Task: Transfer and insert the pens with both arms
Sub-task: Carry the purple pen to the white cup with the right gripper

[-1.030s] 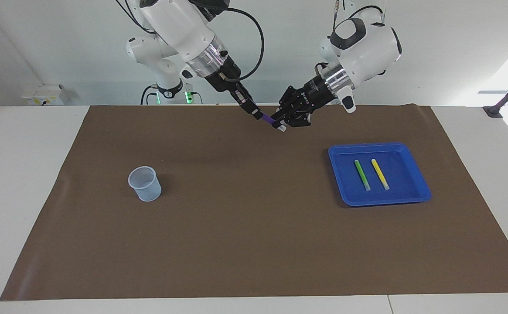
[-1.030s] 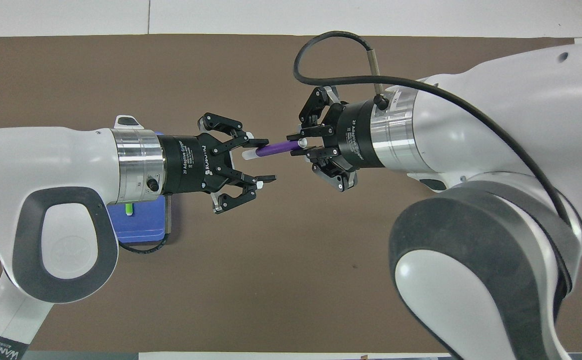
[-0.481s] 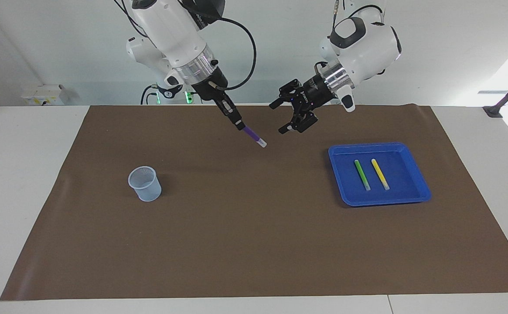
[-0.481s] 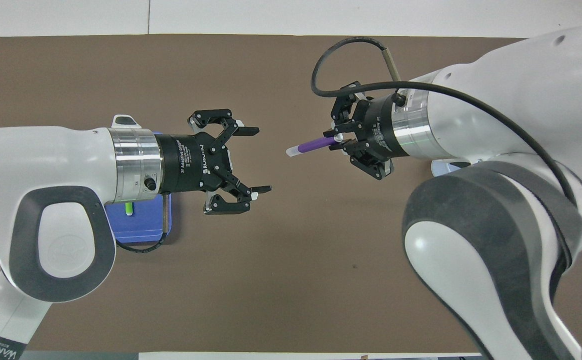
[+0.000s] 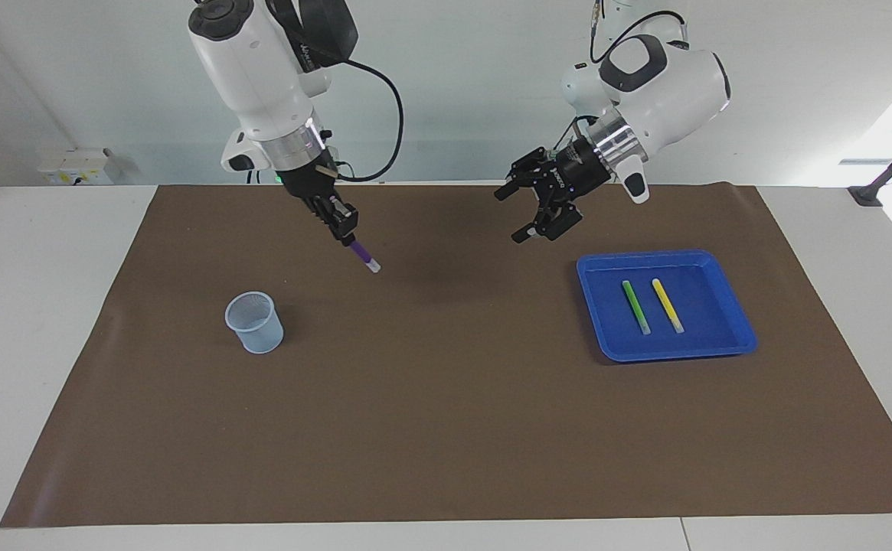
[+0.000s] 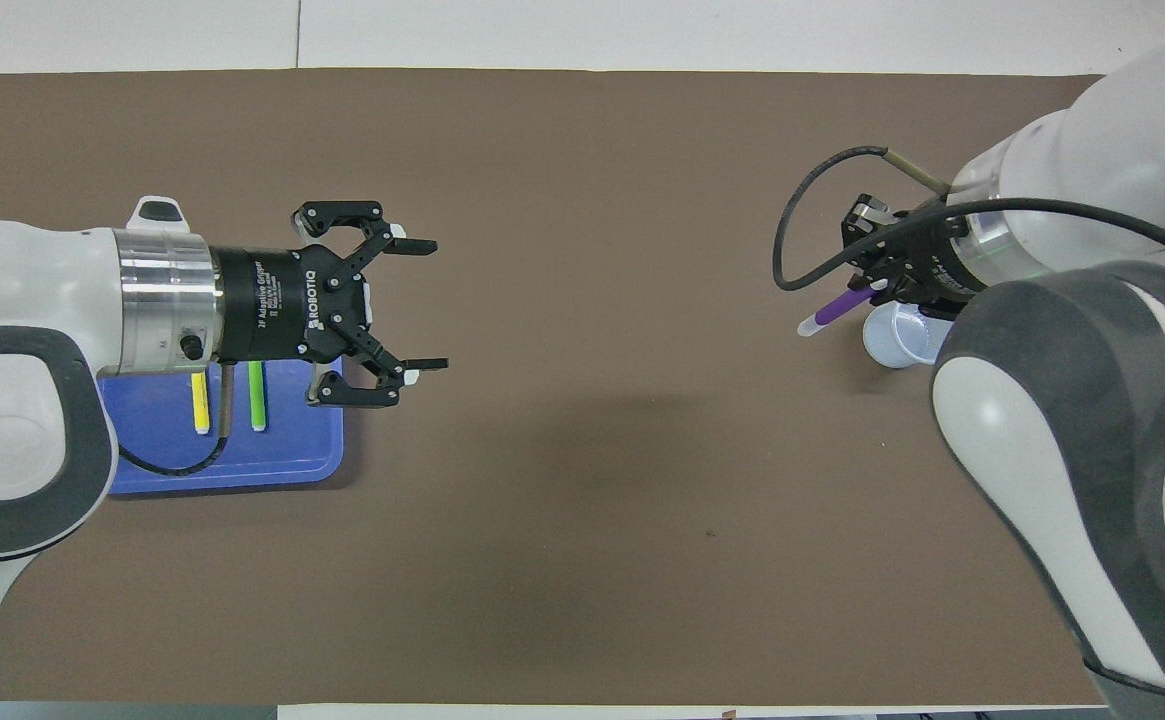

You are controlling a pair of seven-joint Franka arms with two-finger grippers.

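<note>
My right gripper is shut on the purple pen. The pen slants down with its pale tip lowest, over the mat beside the translucent cup. That cup stands upright toward the right arm's end of the table. My left gripper is open and holds nothing. It hangs over the mat by the blue tray. A green pen and a yellow pen lie side by side in the tray.
A brown mat covers most of the white table. The left arm's wrist hides part of the tray in the overhead view, and the right arm's elbow covers the mat's corner there.
My left gripper opened, let go of the purple pen and drew back toward the tray. My right gripper carried the pen away from the middle to beside the cup.
</note>
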